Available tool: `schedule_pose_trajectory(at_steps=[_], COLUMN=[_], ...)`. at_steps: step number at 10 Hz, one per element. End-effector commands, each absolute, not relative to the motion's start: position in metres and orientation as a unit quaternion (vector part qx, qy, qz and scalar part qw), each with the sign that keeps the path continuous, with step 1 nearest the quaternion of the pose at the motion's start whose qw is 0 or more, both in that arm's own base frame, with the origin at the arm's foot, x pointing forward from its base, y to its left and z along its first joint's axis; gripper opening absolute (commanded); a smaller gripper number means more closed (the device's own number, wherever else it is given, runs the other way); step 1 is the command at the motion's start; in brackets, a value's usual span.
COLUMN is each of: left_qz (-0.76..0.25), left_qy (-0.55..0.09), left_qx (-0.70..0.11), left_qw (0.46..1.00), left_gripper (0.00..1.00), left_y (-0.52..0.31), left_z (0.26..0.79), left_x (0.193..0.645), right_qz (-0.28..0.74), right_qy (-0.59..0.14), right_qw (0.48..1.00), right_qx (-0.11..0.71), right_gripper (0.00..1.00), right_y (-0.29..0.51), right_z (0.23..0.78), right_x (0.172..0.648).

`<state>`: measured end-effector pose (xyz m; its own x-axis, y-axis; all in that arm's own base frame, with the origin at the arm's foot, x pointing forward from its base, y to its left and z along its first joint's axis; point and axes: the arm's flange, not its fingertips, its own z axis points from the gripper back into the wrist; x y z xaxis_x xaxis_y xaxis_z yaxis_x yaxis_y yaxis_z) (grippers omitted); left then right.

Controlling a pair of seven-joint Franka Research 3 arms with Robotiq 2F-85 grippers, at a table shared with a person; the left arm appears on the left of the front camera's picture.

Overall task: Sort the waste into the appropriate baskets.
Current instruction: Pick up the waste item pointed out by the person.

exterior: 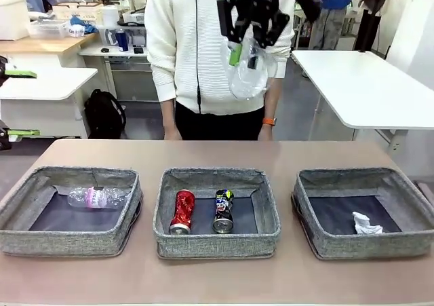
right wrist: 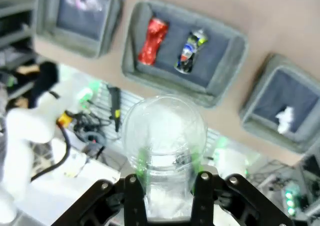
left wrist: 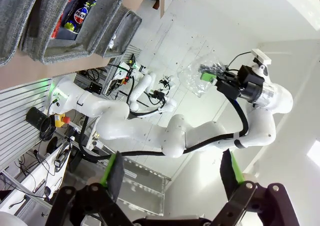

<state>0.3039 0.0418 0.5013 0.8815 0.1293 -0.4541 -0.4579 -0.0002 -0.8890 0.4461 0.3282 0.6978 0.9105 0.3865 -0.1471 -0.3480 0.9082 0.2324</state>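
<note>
The table (exterior: 217, 282) carries three grey baskets in a row, well apart from one another, and a person (exterior: 203, 48) in a white top stands at its far side. The left basket (exterior: 68, 235) holds the bottle (exterior: 97, 197), lying on its side. The middle basket (exterior: 217, 241) holds the red can (exterior: 182, 212) and the dark can (exterior: 223, 211), lying side by side, just apart. The right basket (exterior: 366, 241) holds the paper wad (exterior: 367, 224) near its front edge. High above the table, over its near edge in front of the middle basket, the right hand (exterior: 249, 38) is clamped on the clear cup (exterior: 248, 72), which hangs below its fingers. In the left wrist view the left hand (left wrist: 172, 181) has its green-padded fingers (left wrist: 114, 173) spread wide apart with nothing between them, off to the table's left.
</note>
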Motion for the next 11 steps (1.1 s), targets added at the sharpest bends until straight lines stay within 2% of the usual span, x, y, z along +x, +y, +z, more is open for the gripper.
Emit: schedule_pose_trajectory(at_steps=[1,4,5,11], left_qz=[0.202,0.202,0.202,0.202], left_qy=[0.118,0.118,0.118,0.118], left_qx=[-0.683,-0.683,-0.683,-0.683], left_qw=[0.692,0.692,0.692,0.692], left_gripper=[1.0,1.0,1.0,1.0], left_y=[0.041,0.041,0.041,0.041], left_z=[0.503,0.503,0.503,0.503], left_x=[0.302,0.302,0.302,0.302], right_qz=[0.191,0.166,0.2,0.2], right_qy=[0.074,0.034,0.05,0.05], right_qw=[0.976,0.982,0.974,0.974], right_qx=[0.075,0.082,0.095,0.095], right_gripper=[0.37,0.37,0.37,0.37], right_y=[0.352,0.349,0.341,0.341], right_z=[0.743,0.78,0.746,0.746], right_x=[0.457,0.453,0.438,0.438])
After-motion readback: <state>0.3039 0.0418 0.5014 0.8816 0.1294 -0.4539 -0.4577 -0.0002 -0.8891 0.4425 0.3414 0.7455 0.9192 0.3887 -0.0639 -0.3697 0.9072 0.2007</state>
